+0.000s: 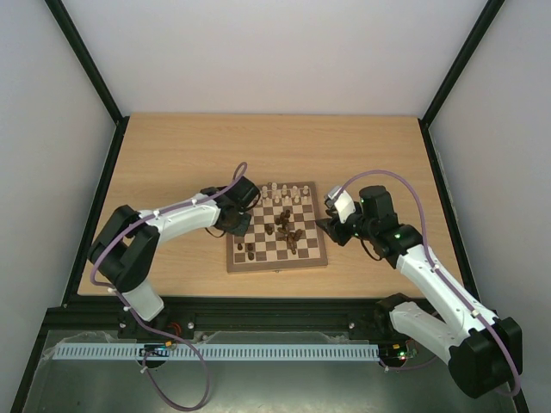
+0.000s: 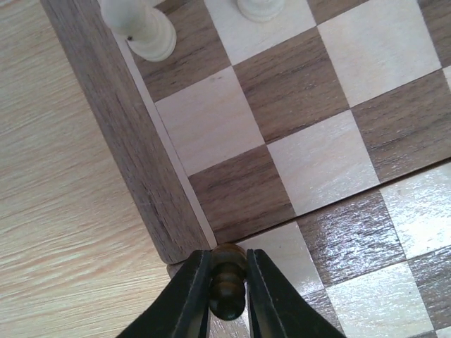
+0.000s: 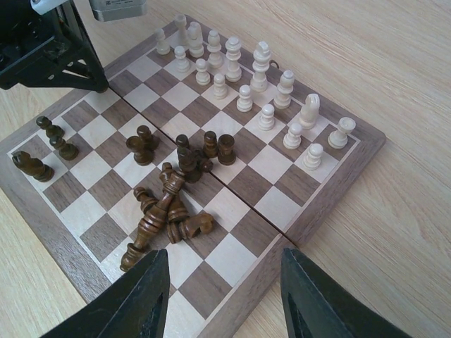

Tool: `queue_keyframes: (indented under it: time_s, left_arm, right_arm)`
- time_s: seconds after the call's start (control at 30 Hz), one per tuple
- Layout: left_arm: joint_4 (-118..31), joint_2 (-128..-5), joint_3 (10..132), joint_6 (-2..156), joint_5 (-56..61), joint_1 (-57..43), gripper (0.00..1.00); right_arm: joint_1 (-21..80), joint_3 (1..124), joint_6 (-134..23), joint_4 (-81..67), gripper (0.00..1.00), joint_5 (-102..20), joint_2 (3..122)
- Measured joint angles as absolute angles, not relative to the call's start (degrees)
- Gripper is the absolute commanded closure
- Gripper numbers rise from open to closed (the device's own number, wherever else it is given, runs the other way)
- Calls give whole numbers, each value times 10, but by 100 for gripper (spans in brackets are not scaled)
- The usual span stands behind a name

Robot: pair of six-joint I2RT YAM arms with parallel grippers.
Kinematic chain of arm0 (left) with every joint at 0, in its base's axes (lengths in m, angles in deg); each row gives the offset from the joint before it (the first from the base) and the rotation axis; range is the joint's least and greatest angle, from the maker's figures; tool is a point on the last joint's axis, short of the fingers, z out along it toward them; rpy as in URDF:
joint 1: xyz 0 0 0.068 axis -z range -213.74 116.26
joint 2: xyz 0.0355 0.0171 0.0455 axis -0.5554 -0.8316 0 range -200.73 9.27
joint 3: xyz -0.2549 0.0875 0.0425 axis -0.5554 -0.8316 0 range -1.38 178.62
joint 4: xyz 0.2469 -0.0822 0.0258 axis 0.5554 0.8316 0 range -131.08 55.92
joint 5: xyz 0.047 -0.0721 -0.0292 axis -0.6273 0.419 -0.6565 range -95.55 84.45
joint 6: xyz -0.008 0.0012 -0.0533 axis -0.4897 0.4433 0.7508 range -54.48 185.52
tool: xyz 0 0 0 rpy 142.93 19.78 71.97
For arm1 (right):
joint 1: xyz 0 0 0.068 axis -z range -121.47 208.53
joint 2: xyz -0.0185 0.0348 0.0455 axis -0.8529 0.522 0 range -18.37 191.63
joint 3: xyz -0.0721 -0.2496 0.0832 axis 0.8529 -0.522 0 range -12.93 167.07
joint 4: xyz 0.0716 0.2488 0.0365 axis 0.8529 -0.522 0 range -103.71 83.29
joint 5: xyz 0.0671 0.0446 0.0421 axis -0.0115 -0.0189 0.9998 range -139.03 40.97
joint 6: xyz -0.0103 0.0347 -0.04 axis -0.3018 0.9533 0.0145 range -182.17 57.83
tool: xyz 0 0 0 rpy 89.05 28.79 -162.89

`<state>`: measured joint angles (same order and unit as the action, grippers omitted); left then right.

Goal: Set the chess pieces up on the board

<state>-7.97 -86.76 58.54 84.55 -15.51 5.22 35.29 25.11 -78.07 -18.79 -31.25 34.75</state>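
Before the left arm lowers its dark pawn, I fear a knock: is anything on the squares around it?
Nothing visible. The squares beside the dark pawn in the left fingers are bare; two pale pieces stand further along the board.

The place is a robotics lab test cell. A wooden table is boxed in by plain white panels at nine, twelve and three o'clock, held in black frame posts. At six o'clock the left arm and the right arm, both white and black, are bolted down beside a slotted white cable duct.
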Motion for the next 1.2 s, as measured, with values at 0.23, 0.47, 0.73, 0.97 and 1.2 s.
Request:
queue_keyframes:
  time_s: [0.23,0.47,0.73,0.97,1.2]
  left_arm:
    - [-82,-864,589,835,-154,71,85]
    - [-71,-848,622,810,-101,98,85]
    - [-43,-851,637,774,-70,118,85]
    - [-25,-883,655,760,-67,153,84]
    - [-16,-893,655,758,-70,163,83]
  right_arm:
    - [353,250,-785,-188,56,-312,350]
    - [353,250,-787,-188,56,-310,350]
    - [353,250,-787,-188,56,-308,350]
    - [353,250,-787,-188,56,-306,350]
    - [353,250,-787,-188,55,-303,350]
